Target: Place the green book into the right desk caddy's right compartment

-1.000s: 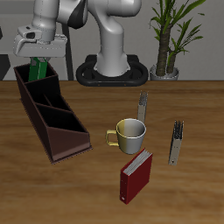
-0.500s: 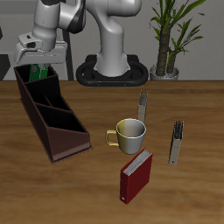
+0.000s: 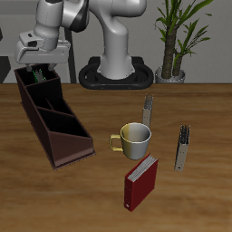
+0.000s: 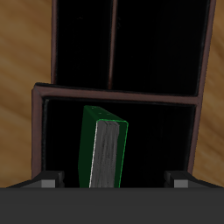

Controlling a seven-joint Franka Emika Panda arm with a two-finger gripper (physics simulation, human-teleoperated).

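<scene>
Green book (image 4: 103,157) stands upright inside the end compartment (image 4: 166,131) of the right desk caddy (image 3: 54,122), at the worktop's (image 3: 199,136) 10 o'clock. Tool (image 3: 38,65) hovers directly above; grip is open.

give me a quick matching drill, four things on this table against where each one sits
Things:
1. green book
2. red book
3. mug
4. right desk caddy

Places:
A. standing nearest the table's front edge
B. standing in the caddy's end bay under the pincer
C. mid-table, just behind the red book
D. running along the table's side edge

Pairs: 1-B, 2-A, 3-C, 4-D
</scene>
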